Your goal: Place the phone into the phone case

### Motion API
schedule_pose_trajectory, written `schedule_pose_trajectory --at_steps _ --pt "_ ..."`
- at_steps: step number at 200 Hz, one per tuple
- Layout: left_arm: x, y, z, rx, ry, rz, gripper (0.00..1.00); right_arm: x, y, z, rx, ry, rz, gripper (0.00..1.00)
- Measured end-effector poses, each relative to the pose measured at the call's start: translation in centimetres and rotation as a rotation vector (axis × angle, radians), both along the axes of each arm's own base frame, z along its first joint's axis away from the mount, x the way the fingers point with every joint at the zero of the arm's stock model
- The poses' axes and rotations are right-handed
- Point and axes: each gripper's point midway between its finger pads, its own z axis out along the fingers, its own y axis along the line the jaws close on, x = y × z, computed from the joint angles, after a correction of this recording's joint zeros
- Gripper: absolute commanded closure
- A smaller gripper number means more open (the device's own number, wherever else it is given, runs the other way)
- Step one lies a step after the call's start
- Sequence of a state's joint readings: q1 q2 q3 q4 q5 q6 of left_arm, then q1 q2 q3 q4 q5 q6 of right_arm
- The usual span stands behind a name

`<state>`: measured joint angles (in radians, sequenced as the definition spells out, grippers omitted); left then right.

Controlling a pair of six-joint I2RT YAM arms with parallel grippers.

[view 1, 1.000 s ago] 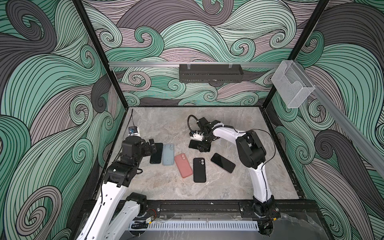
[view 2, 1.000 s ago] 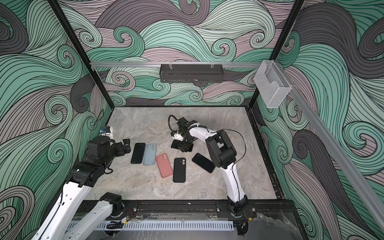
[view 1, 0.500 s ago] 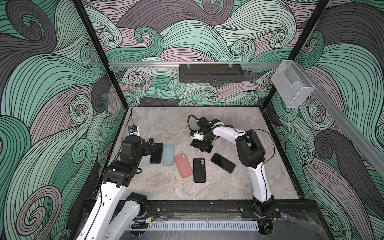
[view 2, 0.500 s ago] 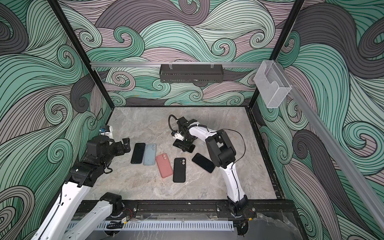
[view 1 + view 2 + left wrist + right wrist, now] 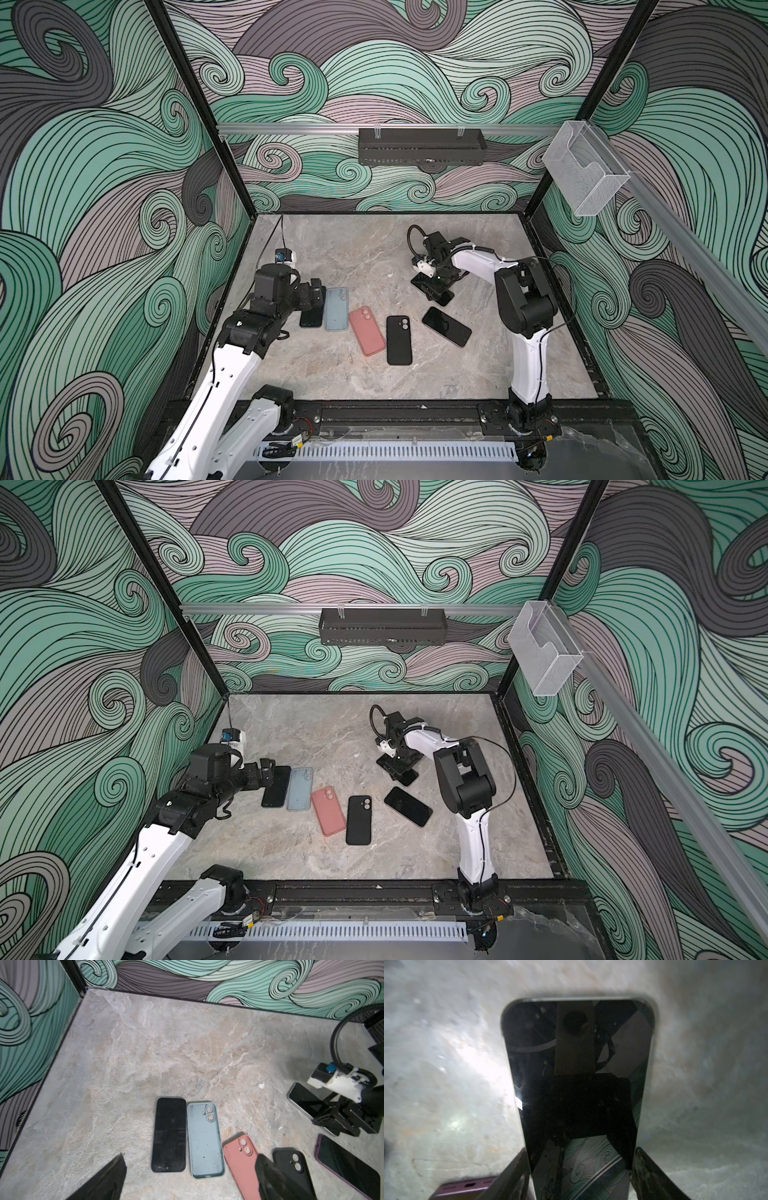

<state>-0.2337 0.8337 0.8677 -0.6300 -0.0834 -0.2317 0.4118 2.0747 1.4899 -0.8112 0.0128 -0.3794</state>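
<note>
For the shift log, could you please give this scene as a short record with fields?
cases: light blue case, pink case, black case, flat in a row
phones: leftmost phone beside the light blue case; purple-edged phone by the black case; third phone under the right hand
left hand: open, by the leftmost phone
right hand: fingers astride the third phone; grip unclear
progress: no phone in a case yet
</note>
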Motion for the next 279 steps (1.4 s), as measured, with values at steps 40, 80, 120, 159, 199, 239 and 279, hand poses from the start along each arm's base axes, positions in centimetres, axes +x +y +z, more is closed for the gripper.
schedule_pose_trajectory --at_steps 40,80,120,159,199,239,279 --pt "0.1 -3.0 -1.1 -0.010 0.047 -0.139 0.07 0.0 -2.3 0.0 -0.014 -0.019 -0.126 0.24" --pt "-0.1 -7.1 -2.8 0.003 0.118 -0.305 0.10 -0.6 -2.7 1.3 0.008 -0.061 -0.188 0.10" --pt "-0.5 -10.8 -5.2 0.036 0.195 -0.435 0.14 0.2 -2.0 7.4 0.115 -0.210 -0.230 0.10" --pt "0.1 -14.9 -7.1 0.087 0.247 -0.569 0.24 -0.9 -2.4 12.6 0.213 -0.345 -0.302 0.10" --pt "0.8 -19.9 -10.6 0.183 0.338 -0.721 0.33 -4.6 -3.7 15.8 0.323 -0.436 -0.411 0.11" --pt "1.8 -24.4 -15.2 0.286 0.440 -0.840 0.42 -7.7 -3.8 17.1 0.459 -0.467 -0.490 0.11" --pt "1.7 -26.7 -18.6 0.375 0.504 -0.931 0.48 -9.5 -4.2 17.7 0.509 -0.481 -0.521 0.11"
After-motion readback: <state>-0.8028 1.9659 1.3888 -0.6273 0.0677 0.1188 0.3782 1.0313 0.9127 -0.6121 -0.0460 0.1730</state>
